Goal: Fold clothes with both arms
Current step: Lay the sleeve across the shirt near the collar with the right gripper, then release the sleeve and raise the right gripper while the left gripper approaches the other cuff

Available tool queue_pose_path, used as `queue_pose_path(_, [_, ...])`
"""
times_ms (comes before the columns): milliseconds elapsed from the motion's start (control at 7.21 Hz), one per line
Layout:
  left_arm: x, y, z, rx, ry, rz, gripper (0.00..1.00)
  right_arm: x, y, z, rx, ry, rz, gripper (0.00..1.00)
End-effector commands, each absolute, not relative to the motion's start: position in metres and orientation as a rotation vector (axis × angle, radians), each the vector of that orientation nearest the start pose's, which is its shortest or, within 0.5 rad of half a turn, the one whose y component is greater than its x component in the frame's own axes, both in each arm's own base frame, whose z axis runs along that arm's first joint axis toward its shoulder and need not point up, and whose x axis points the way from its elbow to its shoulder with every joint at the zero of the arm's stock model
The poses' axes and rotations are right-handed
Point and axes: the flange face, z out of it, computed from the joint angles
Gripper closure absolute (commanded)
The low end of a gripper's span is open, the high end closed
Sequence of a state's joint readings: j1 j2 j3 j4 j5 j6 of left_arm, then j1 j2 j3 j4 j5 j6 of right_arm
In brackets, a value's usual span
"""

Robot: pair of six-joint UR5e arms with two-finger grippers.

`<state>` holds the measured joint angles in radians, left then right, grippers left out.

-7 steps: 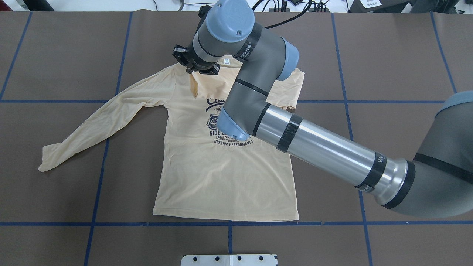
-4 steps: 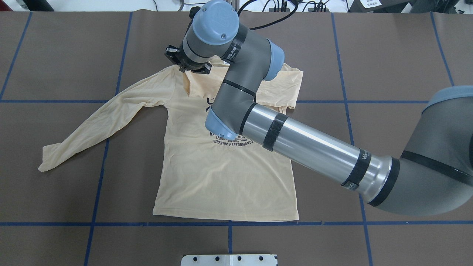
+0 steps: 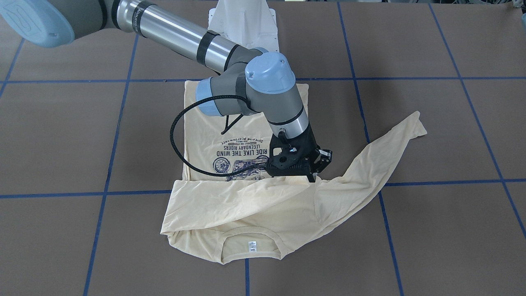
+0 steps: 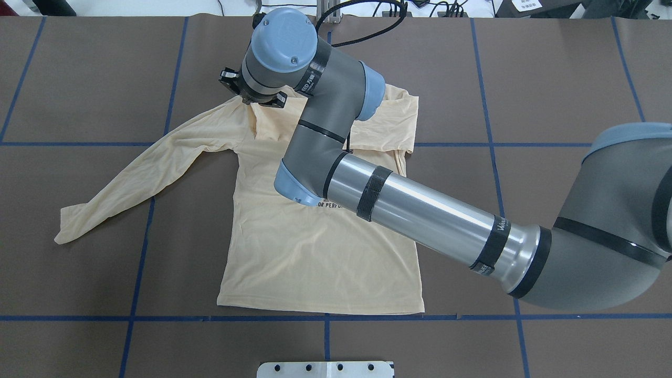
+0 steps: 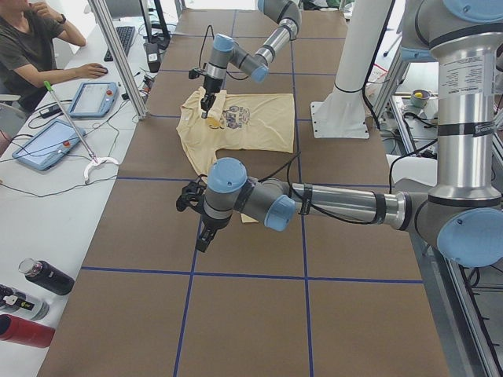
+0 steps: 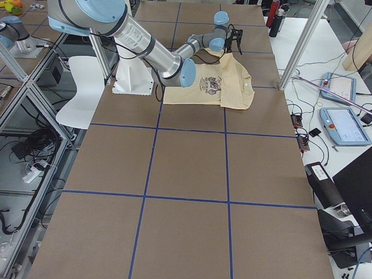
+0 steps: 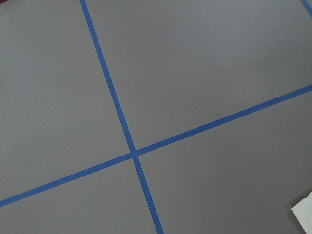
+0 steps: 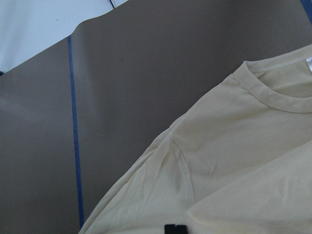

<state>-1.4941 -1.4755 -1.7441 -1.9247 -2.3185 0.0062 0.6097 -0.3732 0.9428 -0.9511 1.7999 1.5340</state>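
The cream-yellow T-shirt [image 4: 315,262] lies front-up on the brown table. One sleeve [image 3: 230,201] is drawn across the chest over part of the navy print [image 3: 238,154]. The other sleeve [image 4: 131,178] stretches out flat. My right gripper [image 3: 311,177] is shut on the drawn-over fabric near the far shoulder, and the wrist hides its tips from overhead [image 4: 253,102]. The neck label [image 3: 252,246] shows. My left gripper [image 5: 198,236] hangs over bare table past the outstretched sleeve. It is open.
The white pedestal base [image 3: 242,20] stands at the robot's side of the table. Blue tape lines [image 4: 325,317] grid the brown surface. A person [image 5: 31,47] sits at a side bench with tablets, and bottles [image 5: 43,276] lie there.
My right arm has swung toward the overhead view's left, pulling the held fabric further across the chest. More of the print is now covered.
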Motion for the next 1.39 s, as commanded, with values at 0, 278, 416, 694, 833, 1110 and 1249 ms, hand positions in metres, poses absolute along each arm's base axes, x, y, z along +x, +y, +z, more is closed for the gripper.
queue_pose_path(0, [-0.028,-0.475,0.579,0.384,0.767,0.242,0.00,-0.643,-0.578,0.048,0.196,-1.184,0.372,0.07])
queue_pose_path(278, [-0.028,-0.475,0.579,0.382,0.773,0.243,0.00,-0.645,-0.579,0.050,0.183,-1.180,0.400,0.01])
queue_pose_path(416, [-0.026,-0.477,0.576,0.384,0.776,0.242,0.00,-0.635,-0.575,0.039,0.157,-1.208,0.432,0.01])
queue_pose_path(694, [0.019,-0.488,0.560,0.366,0.854,0.129,0.00,-0.560,-0.565,0.126,0.050,-1.216,0.399,0.01])
queue_pose_path(833, [0.045,-0.487,0.554,0.345,0.895,0.086,0.00,-0.509,-0.570,0.164,-0.002,-1.213,0.397,0.01])
queue_pose_path(1110, [0.109,-0.477,0.554,0.297,0.954,0.094,0.00,-0.441,-0.570,0.218,-0.036,-1.210,0.422,0.02])
queue_pose_path(1249, [0.133,-0.467,0.554,0.274,0.983,0.099,0.02,-0.405,-0.561,0.245,-0.026,-1.207,0.422,0.02])
